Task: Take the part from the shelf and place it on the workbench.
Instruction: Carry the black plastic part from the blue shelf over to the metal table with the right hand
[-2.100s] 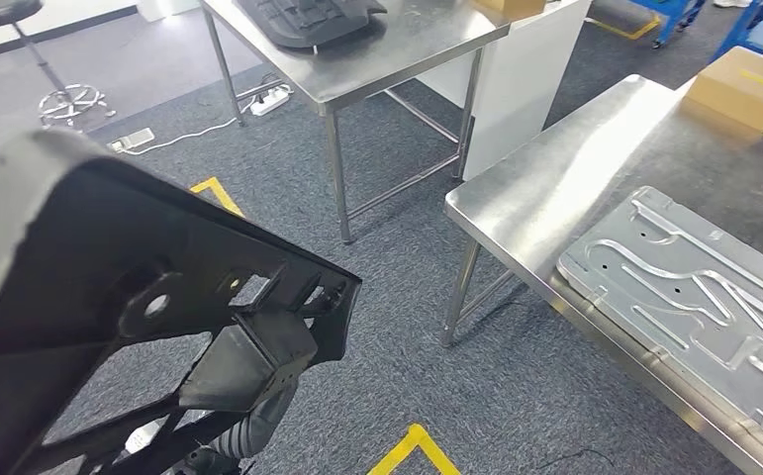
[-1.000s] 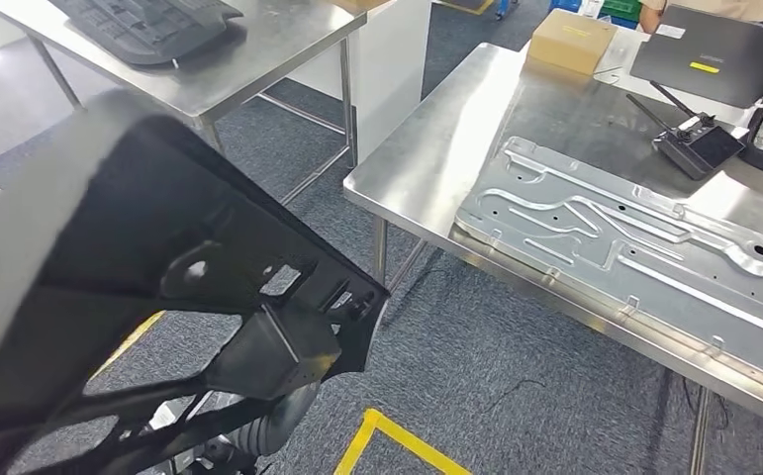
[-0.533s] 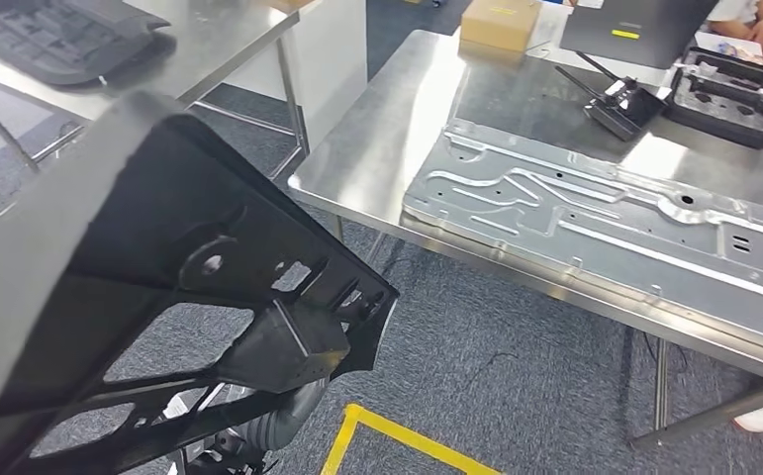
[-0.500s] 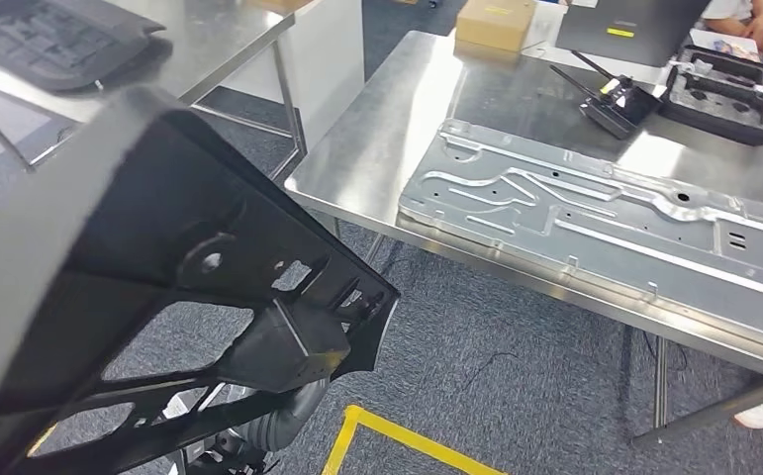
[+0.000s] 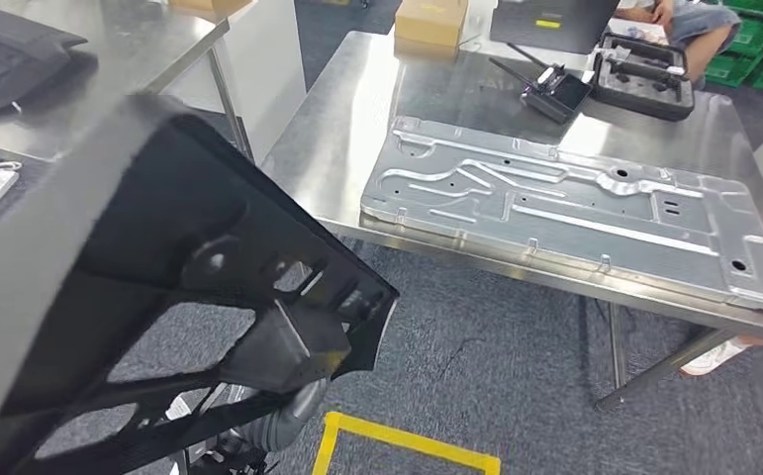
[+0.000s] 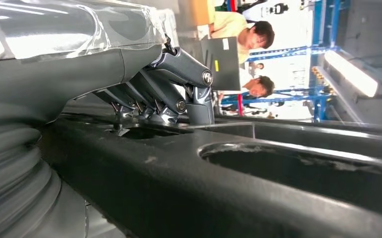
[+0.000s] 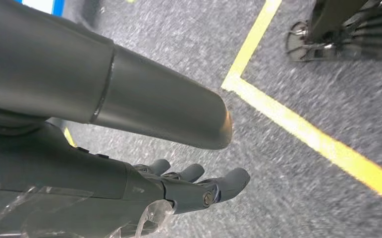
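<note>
Left hand (image 6: 169,89) fingers curled onto large black ribbed plastic part (image 5: 159,297); steel table (image 5: 357,129) lies ahead-right; right hand (image 7: 179,191) slack, holding nothing.

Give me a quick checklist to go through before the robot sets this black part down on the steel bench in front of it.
1. Grip on the black part: the left hand has its fingers curled onto it in the left wrist view. Ok.
2. Right hand: fingers apart above the floor, holding nothing. Ok.
3. Landing space: the pressed metal panel covers much of the workbench; bare steel shows at the near left end. Cannot tell if the part fits.
4. Clutter: cardboard box, black case and a small black device at the far edge. Ok.
5. People: a person sits beyond the bench. Not ok.
</note>
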Controlling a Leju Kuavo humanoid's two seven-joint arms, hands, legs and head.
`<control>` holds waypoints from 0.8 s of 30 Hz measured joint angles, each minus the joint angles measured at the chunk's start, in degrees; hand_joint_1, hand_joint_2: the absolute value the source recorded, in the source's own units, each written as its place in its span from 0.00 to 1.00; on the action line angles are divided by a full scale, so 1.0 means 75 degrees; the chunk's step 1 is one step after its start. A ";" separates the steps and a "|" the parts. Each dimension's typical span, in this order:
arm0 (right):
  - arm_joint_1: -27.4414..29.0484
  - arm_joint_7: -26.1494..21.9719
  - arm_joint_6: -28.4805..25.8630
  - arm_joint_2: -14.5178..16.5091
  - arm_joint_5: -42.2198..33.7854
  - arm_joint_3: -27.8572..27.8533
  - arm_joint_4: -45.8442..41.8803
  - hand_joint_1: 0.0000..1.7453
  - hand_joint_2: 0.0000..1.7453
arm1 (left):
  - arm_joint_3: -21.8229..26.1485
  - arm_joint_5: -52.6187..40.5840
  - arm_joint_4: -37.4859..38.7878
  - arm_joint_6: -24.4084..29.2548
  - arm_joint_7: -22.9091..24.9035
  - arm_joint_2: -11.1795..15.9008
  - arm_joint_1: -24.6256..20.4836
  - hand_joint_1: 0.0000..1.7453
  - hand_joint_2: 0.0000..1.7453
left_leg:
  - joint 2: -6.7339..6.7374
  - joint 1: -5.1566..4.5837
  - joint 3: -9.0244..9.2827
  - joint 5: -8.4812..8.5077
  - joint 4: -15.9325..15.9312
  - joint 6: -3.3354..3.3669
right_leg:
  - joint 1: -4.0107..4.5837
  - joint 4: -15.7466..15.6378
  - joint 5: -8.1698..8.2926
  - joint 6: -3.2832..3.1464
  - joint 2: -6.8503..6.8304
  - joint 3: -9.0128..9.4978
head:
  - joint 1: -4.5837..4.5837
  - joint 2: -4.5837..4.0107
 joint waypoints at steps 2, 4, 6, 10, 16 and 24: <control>-0.0030 -0.0047 -0.0041 0.0010 0.0067 0.0007 -0.0001 0.00 0.00 | -0.0002 0.0000 0.0001 0.0025 -0.0010 -0.0015 -0.0012 1.00 1.00 | 0.0086 -0.0029 0.0024 -0.0029 -0.0005 0.0058 | 0.0000 0.1032 -0.0411 0.0042 -0.0309 -0.0566 | 0.0025 0.0000; -0.0045 -0.0066 -0.0066 0.0008 0.0108 0.0021 -0.0001 0.00 0.00 | -0.0005 0.0008 0.0003 0.0034 -0.0012 -0.0017 -0.0010 1.00 1.00 | 0.0151 -0.0058 0.0060 -0.0083 -0.0004 0.0090 | -0.0010 0.1861 -0.0622 0.0069 -0.0404 -0.1106 | 0.0026 -0.0001; -0.0026 -0.0072 -0.0082 0.0008 0.0121 0.0038 -0.0001 0.00 0.00 | -0.0007 0.0028 0.0003 0.0035 -0.0014 -0.0017 -0.0010 1.00 1.00 | 0.0175 -0.0071 0.0158 -0.0166 -0.0004 0.0085 | -0.0010 0.1561 -0.0279 0.0059 -0.0419 -0.1079 | 0.0025 -0.0001; -0.0026 -0.0079 -0.0116 -0.0017 0.0153 0.0055 -0.0001 0.00 0.00 | -0.0010 0.0085 0.0003 0.0035 -0.0033 -0.0019 -0.0022 1.00 1.00 | 0.0216 -0.0093 0.0368 -0.0373 -0.0015 -0.0020 | 0.0074 -0.0290 0.0459 -0.0088 -0.0527 -0.0273 | 0.0023 -0.0001; -0.0026 -0.0087 -0.0124 -0.0031 0.0136 0.0102 -0.0004 0.00 0.00 | -0.0038 0.0110 0.0002 0.0034 -0.0055 -0.0029 -0.0074 1.00 1.00 | 0.0224 -0.0071 -0.0085 -0.0576 0.1229 -0.0249 | 0.0029 -0.0490 0.0246 -0.0323 -0.0433 0.0188 | -0.0016 -0.0001; -0.0004 0.0015 0.0004 -0.0039 -0.0063 0.0103 -0.0004 0.00 0.00 | -0.0078 0.0111 0.0003 0.0032 -0.0060 -0.0028 -0.0060 1.00 1.00 | -0.0021 0.0032 -0.1010 0.0194 0.0699 -0.0362 | -0.0010 -0.0492 -0.0269 -0.0231 0.0162 0.0796 | -0.0055 -0.0001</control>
